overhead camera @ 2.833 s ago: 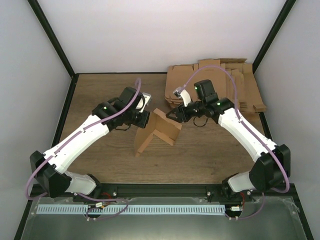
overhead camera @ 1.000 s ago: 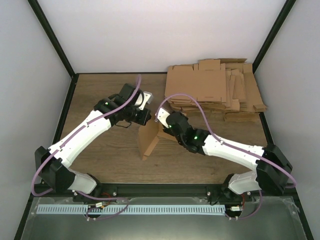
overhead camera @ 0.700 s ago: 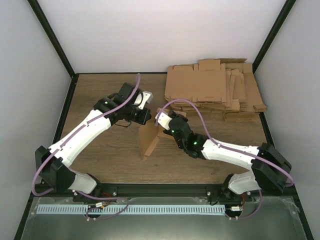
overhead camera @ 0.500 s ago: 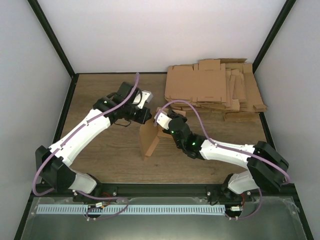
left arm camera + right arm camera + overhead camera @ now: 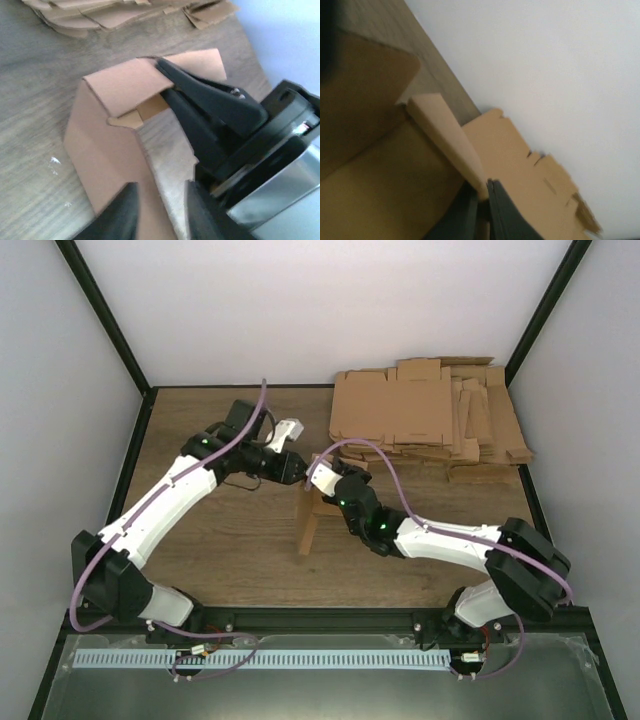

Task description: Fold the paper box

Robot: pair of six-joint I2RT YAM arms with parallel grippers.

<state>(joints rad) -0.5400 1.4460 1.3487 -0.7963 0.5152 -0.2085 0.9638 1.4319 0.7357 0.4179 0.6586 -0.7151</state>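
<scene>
The paper box (image 5: 311, 519) is one brown cardboard piece, standing on edge mid-table and partly folded. My right gripper (image 5: 319, 481) is at its top, shut on an upright flap (image 5: 445, 140), with the pinch point (image 5: 483, 189) on the flap's end. In the left wrist view the right arm's black fingers (image 5: 210, 102) clamp that bent flap (image 5: 130, 82). My left gripper (image 5: 300, 471) sits just left of the box top. Its jaws (image 5: 160, 187) stand a little apart, astride a side panel (image 5: 110, 155), with table showing between them.
A loose pile of flat cardboard blanks (image 5: 430, 420) lies at the back right and runs along the top of the left wrist view (image 5: 115, 15). Black frame posts and white walls surround the wooden table (image 5: 200, 430).
The box has swung from a wide open V to a narrow upright shape. My right gripper has closed onto the top flap. My left gripper moved right along the top and its jaws parted.
</scene>
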